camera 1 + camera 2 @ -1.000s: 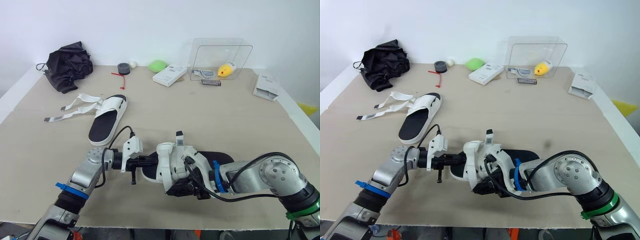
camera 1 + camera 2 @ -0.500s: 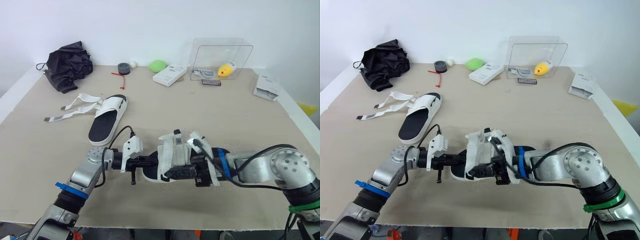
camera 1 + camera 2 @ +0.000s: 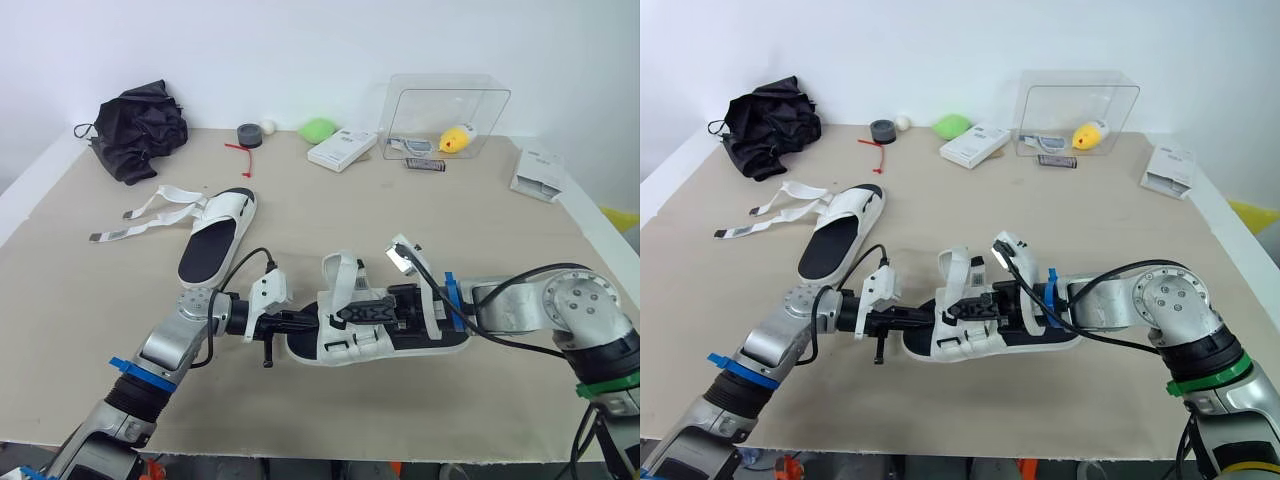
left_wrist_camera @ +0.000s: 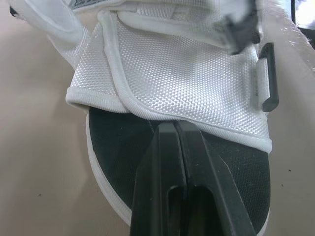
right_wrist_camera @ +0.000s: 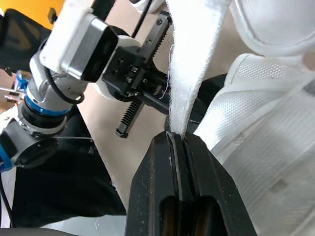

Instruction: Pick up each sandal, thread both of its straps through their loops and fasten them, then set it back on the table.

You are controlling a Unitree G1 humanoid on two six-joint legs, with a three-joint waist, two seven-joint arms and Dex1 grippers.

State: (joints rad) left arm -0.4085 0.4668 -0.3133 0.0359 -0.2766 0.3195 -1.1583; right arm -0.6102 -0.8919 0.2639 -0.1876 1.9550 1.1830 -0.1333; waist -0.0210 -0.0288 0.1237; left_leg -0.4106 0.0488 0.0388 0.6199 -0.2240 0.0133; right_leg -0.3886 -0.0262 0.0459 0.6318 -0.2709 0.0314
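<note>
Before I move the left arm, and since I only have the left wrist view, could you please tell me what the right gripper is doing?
Observer: The right gripper is shut on a white strap that rises from the near sandal.
Operator: Thank you. Where is the other sandal?
Observer: The far sandal lies on the table, farther out on the robot's left.
Operator: Are its straps fastened?
Observer: No, its two straps lie loose, spread out on the table.
</note>
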